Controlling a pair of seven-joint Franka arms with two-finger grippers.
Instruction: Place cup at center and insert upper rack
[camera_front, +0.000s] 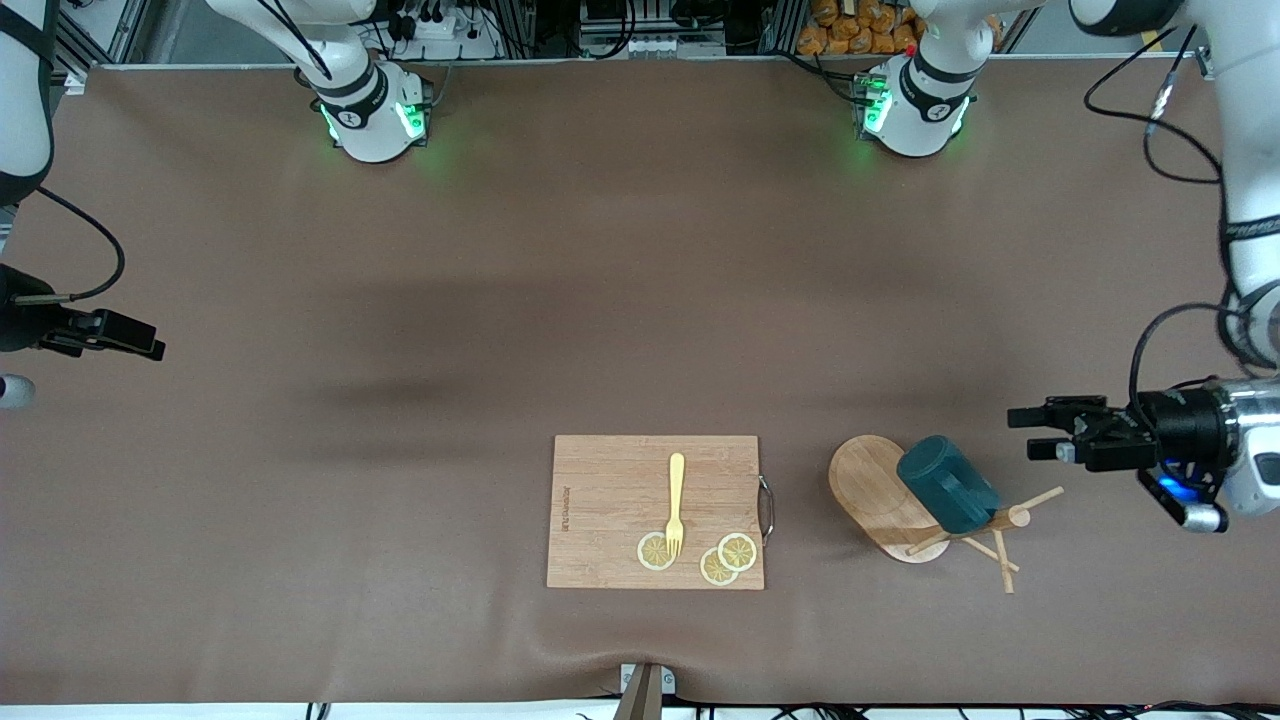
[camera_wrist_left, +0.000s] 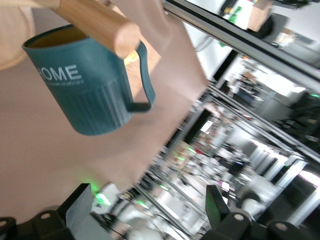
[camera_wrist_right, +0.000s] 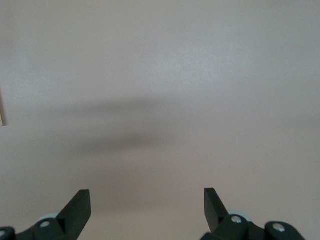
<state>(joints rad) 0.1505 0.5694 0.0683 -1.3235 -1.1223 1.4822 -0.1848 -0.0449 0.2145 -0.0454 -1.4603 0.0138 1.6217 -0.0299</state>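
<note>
**Hanging done, rack standing with the cup on it near the front edge**

Standing upright, the upper rack (camera_front: 880, 495) is seen near the front edge of the table, toward the left arm's end, with its oval base flat on the table and its post pointing up. The cup (camera_front: 948, 483) is threaded on the post, its handle looped over the wood; in the left wrist view the cup (camera_wrist_left: 90, 80) is shown hanging from the post with its tan inside facing the base. Beside the rack, toward the middle of the front edge, a cutting board (camera_front: 655, 512) is laid flat, and on it a yellow fork (camera_front: 676, 502) and three lemon slices (camera_front: 718, 555) are set at the side nearest the camera.

Farther up, at the left arm's end of the table, the left gripper (camera_front: 1035, 432) is held just off the rack's post tip, turned sideways, its fingers spread wide with nothing between them. At the right arm's end, the right gripper (camera_front: 150, 345) is kept waiting over bare table, its fingers likewise wide apart and empty, as its own wrist view confirms.

As a judgement, the task appears only partly done: cup and rack are joined, yet neither has been brought to the table's centre, though the rack is upright. Moving the pair to the middle seems to be left.
</note>
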